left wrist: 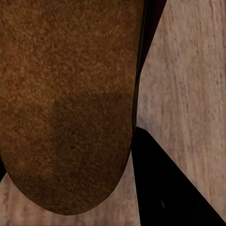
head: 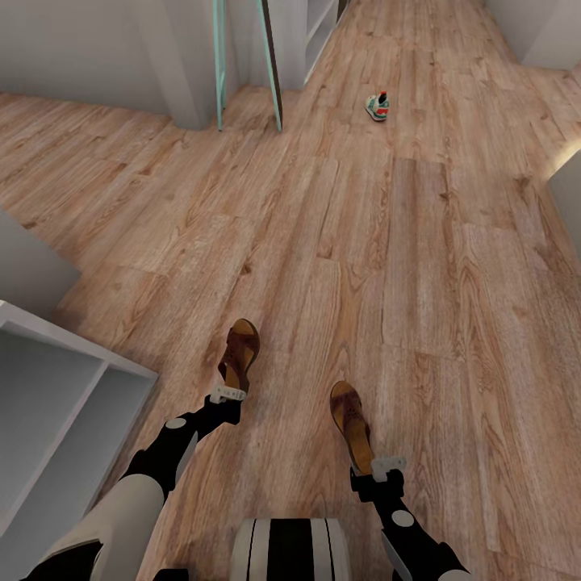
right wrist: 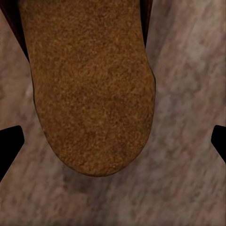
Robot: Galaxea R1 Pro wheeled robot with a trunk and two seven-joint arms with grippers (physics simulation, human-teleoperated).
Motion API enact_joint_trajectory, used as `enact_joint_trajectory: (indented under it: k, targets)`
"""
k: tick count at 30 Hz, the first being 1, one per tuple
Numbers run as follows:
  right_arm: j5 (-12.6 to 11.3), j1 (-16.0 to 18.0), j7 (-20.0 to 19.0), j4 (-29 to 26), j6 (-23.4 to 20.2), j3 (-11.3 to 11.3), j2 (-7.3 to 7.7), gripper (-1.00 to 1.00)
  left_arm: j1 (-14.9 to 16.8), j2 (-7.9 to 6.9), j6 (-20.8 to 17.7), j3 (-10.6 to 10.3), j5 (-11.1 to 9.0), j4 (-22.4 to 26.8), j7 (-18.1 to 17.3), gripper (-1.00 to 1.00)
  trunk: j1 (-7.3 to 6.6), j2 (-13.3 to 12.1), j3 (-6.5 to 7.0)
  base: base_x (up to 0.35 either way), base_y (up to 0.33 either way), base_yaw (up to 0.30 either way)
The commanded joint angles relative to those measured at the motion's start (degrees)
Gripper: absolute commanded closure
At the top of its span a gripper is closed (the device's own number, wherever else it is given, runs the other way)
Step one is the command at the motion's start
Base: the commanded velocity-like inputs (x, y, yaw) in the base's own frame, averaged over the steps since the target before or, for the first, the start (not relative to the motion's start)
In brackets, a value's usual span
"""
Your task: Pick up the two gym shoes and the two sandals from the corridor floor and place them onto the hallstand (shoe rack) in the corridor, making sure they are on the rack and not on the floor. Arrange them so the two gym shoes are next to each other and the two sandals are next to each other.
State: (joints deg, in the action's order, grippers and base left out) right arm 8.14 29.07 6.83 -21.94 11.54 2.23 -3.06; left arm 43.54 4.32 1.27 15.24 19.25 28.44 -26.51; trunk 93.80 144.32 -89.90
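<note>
left claw (head: pixel 228 394) – sandal (head: pixel 240 352) gripped | right claw (head: pixel 386 466) – other sandal (head: pixel 352 424), contact unclear

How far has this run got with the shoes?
Nothing visibly racked yet. In hand: the left gripper holds a sandal, the right one is open around the other. One gym shoe still lies on the corridor floor. The hallstand compartments in view look bare.

No legible txt, labels, brands or nos. anywhere.
</note>
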Motion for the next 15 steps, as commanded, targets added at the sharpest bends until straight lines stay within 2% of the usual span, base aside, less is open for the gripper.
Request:
enact_joint_trajectory:
  k: [1,10,15]
  targets:
    - [0.56,0.03,0.55,0.05,0.01,0.23,0.01,-1.0,0.02,0.07,0.23,0.49,0.79,0.04,-0.46,1.0,-0.01,0.01,-0.03,0.0,0.0,0.0]
    - [0.56,0.03,0.55,0.05,-0.02,0.23,0.01,-1.0,-0.03,0.07,0.23,0.49,0.73,0.02,-0.46,1.0,-0.01,0.01,-0.03,0.004,0.0,0.0]
    - [0.56,0.03,0.55,0.05,-0.01,0.23,0.02,-1.0,-0.04,0.07,0.23,0.55,0.71,0.02,-0.42,1.0,-0.01,0.01,-0.03,0.096,0.038,0.0]
